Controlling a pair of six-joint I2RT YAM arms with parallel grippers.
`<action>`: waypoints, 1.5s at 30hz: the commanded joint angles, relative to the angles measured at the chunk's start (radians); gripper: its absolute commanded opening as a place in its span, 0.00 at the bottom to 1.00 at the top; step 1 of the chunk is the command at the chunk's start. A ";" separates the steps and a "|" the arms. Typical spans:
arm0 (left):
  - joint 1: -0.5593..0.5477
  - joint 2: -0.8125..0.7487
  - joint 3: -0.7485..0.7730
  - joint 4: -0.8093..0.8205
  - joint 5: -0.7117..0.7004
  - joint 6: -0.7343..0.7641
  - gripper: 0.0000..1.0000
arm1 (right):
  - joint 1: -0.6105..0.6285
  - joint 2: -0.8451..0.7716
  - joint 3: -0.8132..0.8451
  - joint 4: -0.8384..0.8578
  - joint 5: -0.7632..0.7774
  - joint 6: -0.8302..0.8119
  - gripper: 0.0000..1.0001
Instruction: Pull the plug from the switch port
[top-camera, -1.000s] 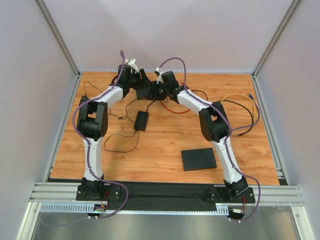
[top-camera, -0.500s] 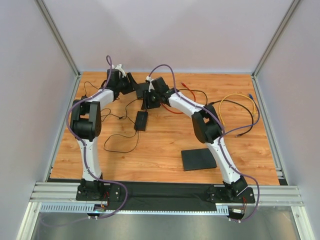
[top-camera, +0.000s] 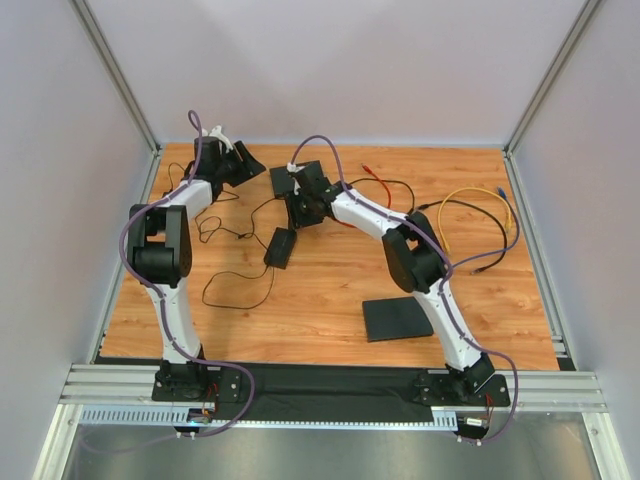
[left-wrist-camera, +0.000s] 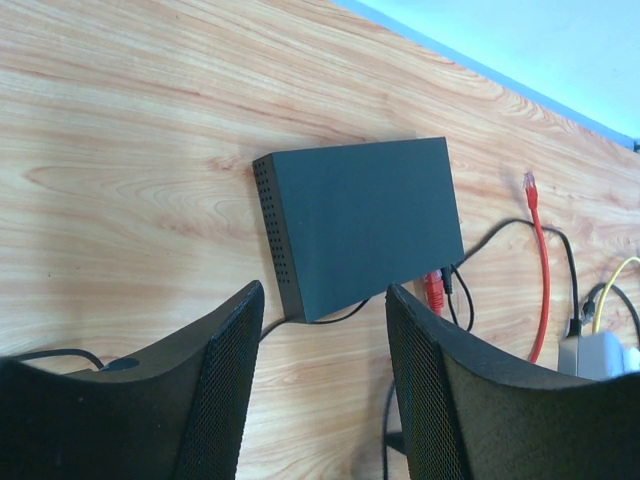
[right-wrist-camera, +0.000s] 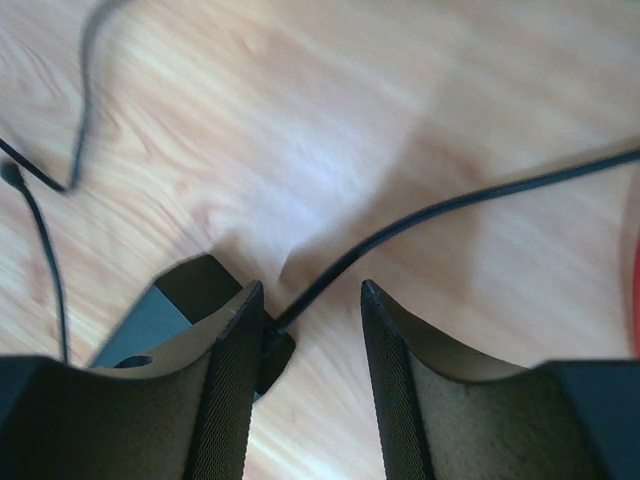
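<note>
The switch (left-wrist-camera: 360, 225) is a dark flat box on the wooden table, at the back centre in the top view (top-camera: 283, 181). A red plug (left-wrist-camera: 433, 291) sits at its port edge, next to a black cable. My left gripper (left-wrist-camera: 325, 295) is open and empty, just left of the switch in the top view (top-camera: 243, 166). My right gripper (right-wrist-camera: 308, 290) is open, low over the table in front of the switch (top-camera: 298, 210). A black cable (right-wrist-camera: 420, 215) runs between its fingers without being held, ending in a black power brick.
A black power brick (top-camera: 279, 247) lies mid-table with thin black wire looped to its left. A flat black pad (top-camera: 397, 318) lies front right. A loose red cable end (left-wrist-camera: 530, 185) lies right of the switch. Yellow and black cables (top-camera: 480, 200) coil at the right.
My left arm has swung left. My left gripper has moved away from the switch toward the back left. My right gripper has moved down in front of the switch. The power brick shifted slightly.
</note>
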 joint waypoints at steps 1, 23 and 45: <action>0.000 -0.072 -0.011 0.040 0.027 -0.001 0.60 | 0.018 -0.058 -0.104 -0.184 0.134 -0.029 0.46; 0.001 -0.089 -0.002 0.013 0.063 0.040 0.61 | 0.062 -0.844 -1.147 -0.163 0.266 0.235 0.46; -0.099 -0.014 0.081 0.017 -0.059 0.123 0.61 | -0.264 -0.054 0.135 0.159 0.026 0.131 0.67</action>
